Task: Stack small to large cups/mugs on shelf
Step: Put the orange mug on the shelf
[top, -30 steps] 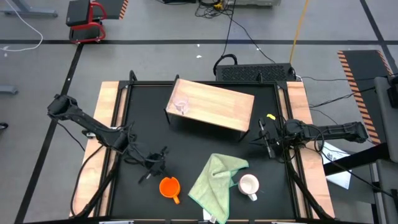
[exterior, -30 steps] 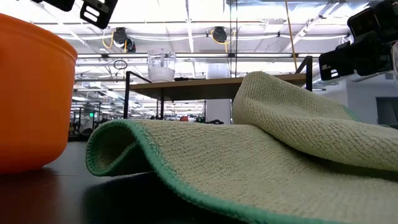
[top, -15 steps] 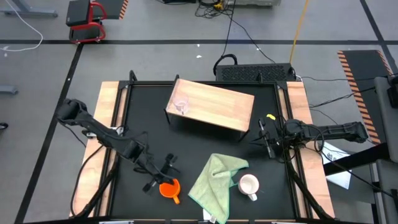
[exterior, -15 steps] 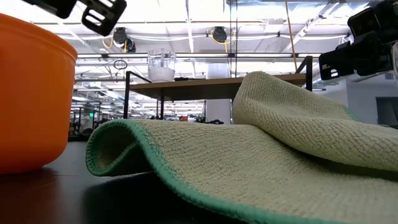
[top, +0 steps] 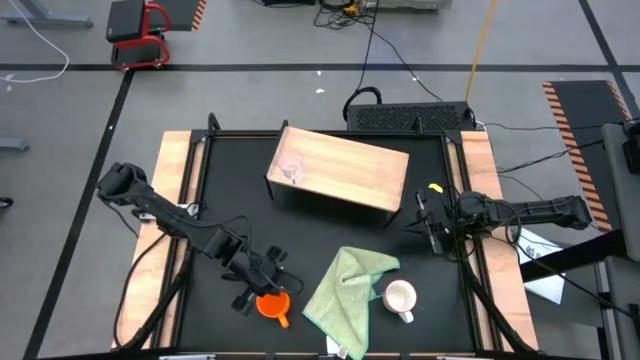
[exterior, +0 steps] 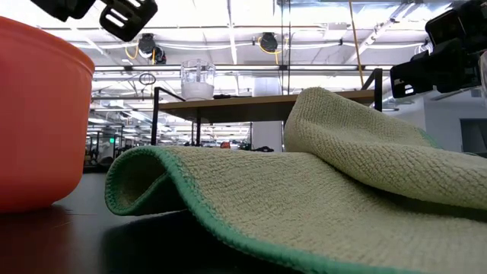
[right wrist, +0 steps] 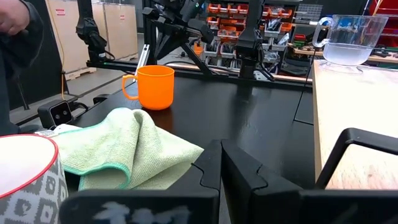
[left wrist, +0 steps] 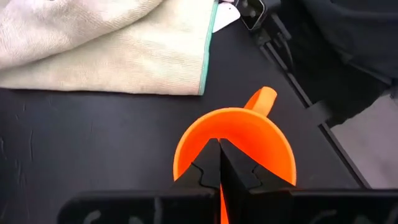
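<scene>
The orange mug point(top: 273, 304) stands upright on the black table near its front edge, handle toward the near side. My left gripper point(left wrist: 219, 144) is shut and slants down over the mug's open mouth point(left wrist: 242, 134); the low view shows it point(exterior: 125, 15) above the rim, apart from it. The clear glass cup point(top: 290, 170) stands on the left end of the wooden shelf point(top: 350, 172). The white mug point(top: 400, 297) stands upright at the near right. My right gripper point(top: 424, 222) waits shut and level at the table's right edge.
A light green cloth point(top: 346, 288) lies crumpled between the orange mug and the white mug. Wooden strips point(top: 172, 200) run along the table's left and right sides. Bare black table point(top: 330, 230) shows between the shelf and the cloth.
My left gripper has moved toward the table's near edge and a little right, from beside the orange mug to over its mouth. It has tipped further downward and stayed shut. The mug has not moved.
</scene>
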